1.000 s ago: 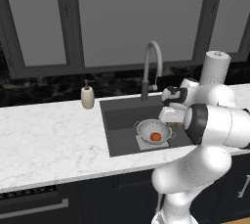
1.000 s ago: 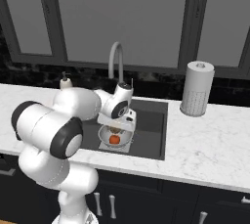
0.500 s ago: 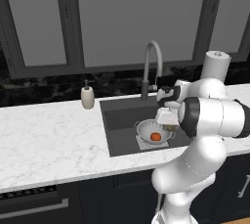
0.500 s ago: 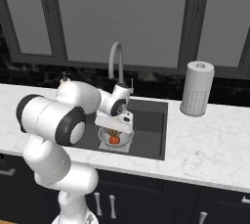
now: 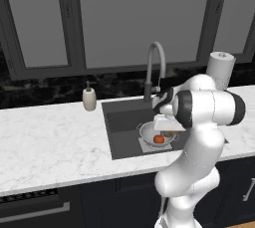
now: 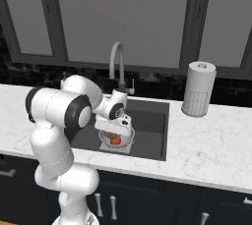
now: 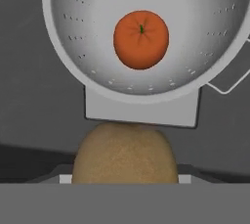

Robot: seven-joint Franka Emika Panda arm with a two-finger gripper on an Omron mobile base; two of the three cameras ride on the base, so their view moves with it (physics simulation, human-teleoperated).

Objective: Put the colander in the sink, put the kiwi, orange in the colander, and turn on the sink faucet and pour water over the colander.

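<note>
The silver colander (image 7: 73, 32) sits on the light plate on the floor of the dark sink (image 5: 122, 122), with the orange (image 7: 141, 39) lying in its bowl. My gripper (image 5: 166, 124) hangs just above the colander (image 5: 151, 133), shut on the brown kiwi (image 7: 125, 162), which sits low in the hand view and hides the fingertips. From the right base view the gripper (image 6: 115, 126) is over the colander (image 6: 123, 140) and the orange (image 6: 115, 141). The grey gooseneck sink faucet (image 5: 154, 62) stands behind the basin. No water runs from it.
A beige soap dispenser (image 5: 89, 98) stands on the white marble counter (image 5: 50, 142) left of the sink. A paper towel roll (image 6: 198, 89) stands on the counter right of it. Dark windows and a black backsplash run behind.
The hand with the kiwi has sunk slightly lower above the colander. Colander and orange have not moved.
</note>
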